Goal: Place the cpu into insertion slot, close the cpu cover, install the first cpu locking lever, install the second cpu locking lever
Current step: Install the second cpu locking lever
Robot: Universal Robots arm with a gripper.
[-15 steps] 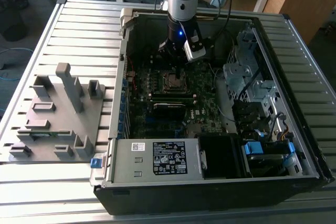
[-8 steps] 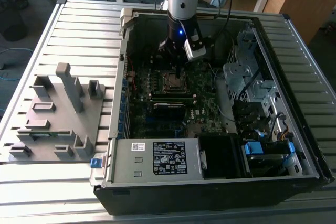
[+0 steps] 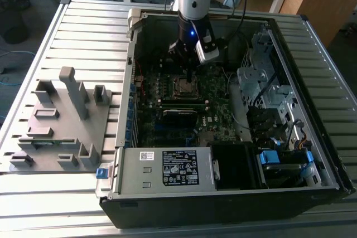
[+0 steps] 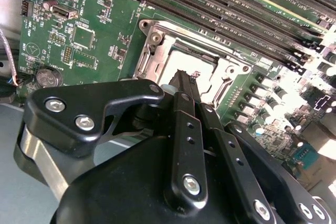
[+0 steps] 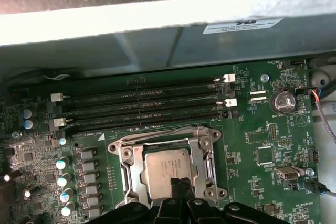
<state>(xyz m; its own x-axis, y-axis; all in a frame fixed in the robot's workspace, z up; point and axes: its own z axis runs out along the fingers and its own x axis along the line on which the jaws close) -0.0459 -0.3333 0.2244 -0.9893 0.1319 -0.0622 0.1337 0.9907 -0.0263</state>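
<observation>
The cpu (image 5: 165, 166), a dull grey square chip, lies flat in the insertion slot (image 3: 184, 86) on the green board. The silver cpu cover (image 5: 127, 169) is folded down around it, and the chip's top shows through the cut-out centre. A thin metal lever (image 5: 212, 167) runs along one side of the frame. My gripper (image 5: 181, 186) is shut, its black fingers (image 4: 186, 124) meeting in a narrow tip just over one edge of the chip, with nothing visible between them. In the exterior view the gripper (image 3: 191, 73) reaches straight down into the open computer case onto the socket.
Long black memory slots (image 5: 142, 106) run beside the socket, close to the case wall (image 5: 157, 40). A coin battery (image 5: 283, 99) and loose cables lie on the board. Drive cages (image 3: 268, 87) and a power supply (image 3: 167, 168) crowd the case. A grey fixture plate (image 3: 61, 121) sits at the exterior view's left.
</observation>
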